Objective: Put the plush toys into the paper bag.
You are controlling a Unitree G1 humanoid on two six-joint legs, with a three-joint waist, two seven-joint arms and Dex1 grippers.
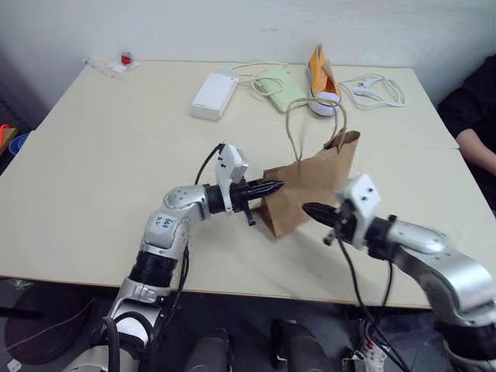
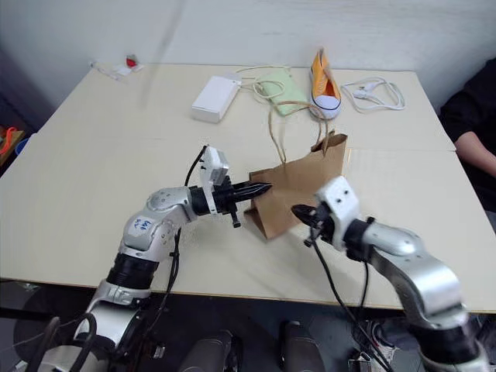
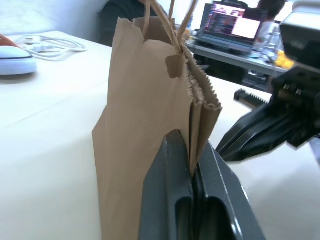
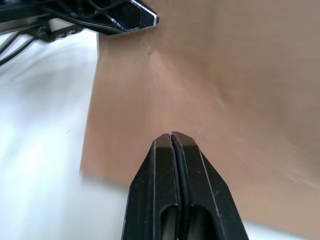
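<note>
Left gripper (image 1: 273,186): fingers pressed together on the serrated top edge of the paper bag (image 1: 310,190); the wrist view shows the brown paper pinched between the two dark fingers (image 3: 172,200). The gripper lies level, pointing across toward the right arm.

Right gripper (image 1: 308,209): fingers fully closed on each other, nothing between them. It sits just beside the bag's near face, tips aimed at the brown paper; contact cannot be told.

Bag: directly ahead of both grippers, between them, leaning, with its mouth end at the left gripper. Cord handles (image 1: 293,124) loop up beyond the grippers, toward the far side of the table (image 1: 101,155).

Beyond the bag, well apart from both grippers: orange-and-white sneaker (image 1: 322,77), pale green pouch (image 1: 277,87), white box (image 1: 215,94), white cable (image 1: 377,89). A small red object (image 1: 125,58) sits at the far corner on the left gripper's side; too small to identify as a toy.

A person's dark sleeve (image 1: 469,105) shows at the table edge past the right arm.

Progress, judged: late. Bag held by its edge and partly open; no plush toy is in either gripper. No plush toys are seen on the table, so they are most likely in the bag; letting go of it and withdrawing are left.
</note>
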